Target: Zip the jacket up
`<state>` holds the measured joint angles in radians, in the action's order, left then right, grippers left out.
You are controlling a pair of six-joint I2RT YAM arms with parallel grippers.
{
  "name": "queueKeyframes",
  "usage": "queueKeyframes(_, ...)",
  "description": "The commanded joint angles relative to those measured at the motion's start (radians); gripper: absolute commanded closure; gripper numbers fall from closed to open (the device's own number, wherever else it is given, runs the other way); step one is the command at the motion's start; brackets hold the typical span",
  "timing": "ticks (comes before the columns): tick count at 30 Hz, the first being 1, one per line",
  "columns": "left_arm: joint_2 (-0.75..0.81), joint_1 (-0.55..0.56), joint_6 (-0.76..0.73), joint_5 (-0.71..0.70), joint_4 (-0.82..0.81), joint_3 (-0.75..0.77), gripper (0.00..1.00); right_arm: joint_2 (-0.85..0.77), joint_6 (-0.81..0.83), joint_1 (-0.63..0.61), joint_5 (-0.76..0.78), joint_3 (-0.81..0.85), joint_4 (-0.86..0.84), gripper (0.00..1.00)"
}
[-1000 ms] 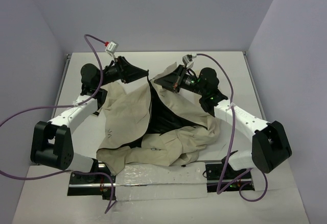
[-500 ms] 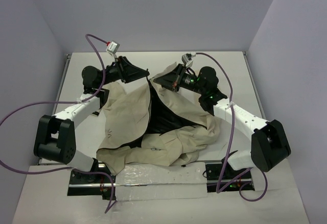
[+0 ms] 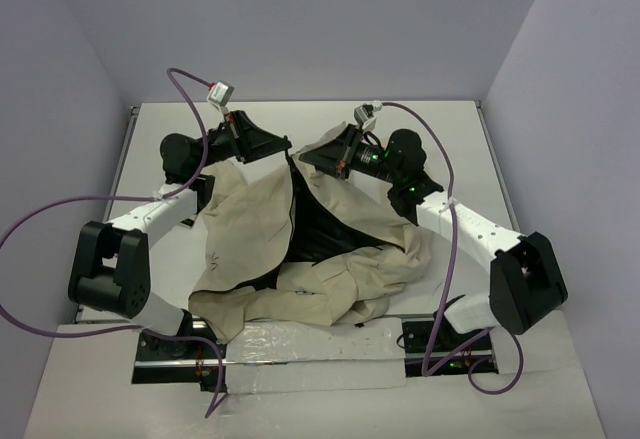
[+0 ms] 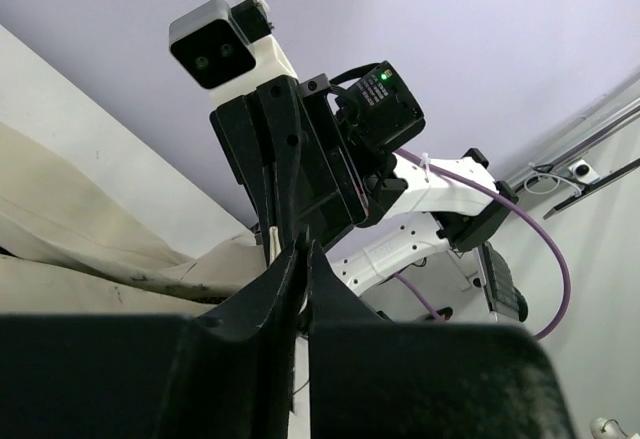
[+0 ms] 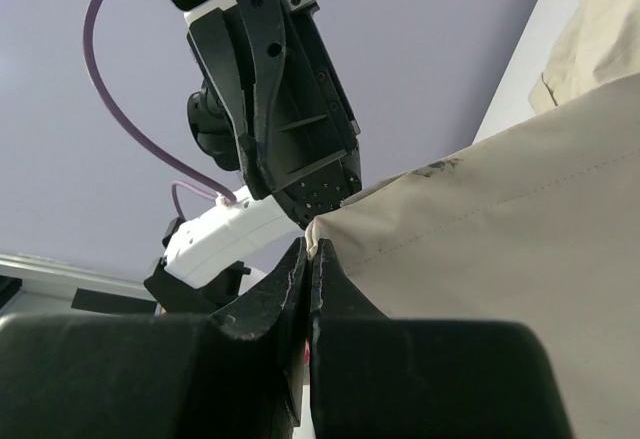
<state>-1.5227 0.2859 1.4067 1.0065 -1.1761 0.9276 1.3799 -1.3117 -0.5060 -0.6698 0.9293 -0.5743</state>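
The beige jacket (image 3: pixel 250 229) lies open on the table, its black lining (image 3: pixel 320 224) showing at the centre. Both grippers meet at its far end. My left gripper (image 3: pixel 287 147) has its jaws pressed together at the top edge of the left panel. In the left wrist view, beige cloth (image 4: pixel 80 249) runs up to the left gripper's (image 4: pixel 306 246) tips. My right gripper (image 3: pixel 303 157) is shut on the right panel's corner. A cream tip of the jacket (image 5: pixel 500 209) pokes out between the right gripper's (image 5: pixel 310 249) fingers. The zipper itself is hard to make out.
The white table (image 3: pixel 450 129) is boxed in by lilac walls at the back and sides. Purple cables (image 3: pixel 180 84) loop above both wrists. A crumpled sleeve (image 3: pixel 330 294) lies at the jacket's near side, next to a shiny strip (image 3: pixel 310 359) along the table's near edge.
The left gripper's jaws have closed from wide apart to together at the jacket's edge, and its arm has shifted slightly. The right gripper and the jacket have stayed put.
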Motion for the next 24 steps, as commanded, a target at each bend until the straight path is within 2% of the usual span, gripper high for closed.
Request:
queueKeyframes(1, 0.001, -0.007, -0.006, 0.006, -0.073, -0.003, 0.95, -0.004, -0.014, 0.004, -0.011, 0.060, -0.075, 1.00)
queueKeyframes(3, 0.001, -0.007, -0.001, 0.001, -0.083, -0.008, 1.00, -0.002, -0.016, 0.004, -0.009, 0.060, -0.075, 1.00)
queueKeyframes(9, 0.023, -0.007, -0.007, -0.013, -0.092, -0.039, 1.00, 0.006, -0.022, 0.007, -0.007, 0.063, -0.080, 1.00)
queueKeyframes(18, 0.150, -0.006, -0.155, -0.051, 0.126, -0.098, 1.00, 0.036, -0.037, 0.018, 0.038, 0.112, -0.080, 1.00)
queueKeyframes(24, 0.190, -0.001, -0.199, -0.074, 0.190, -0.118, 1.00, 0.080, -0.060, 0.017, 0.064, 0.156, -0.117, 1.00)
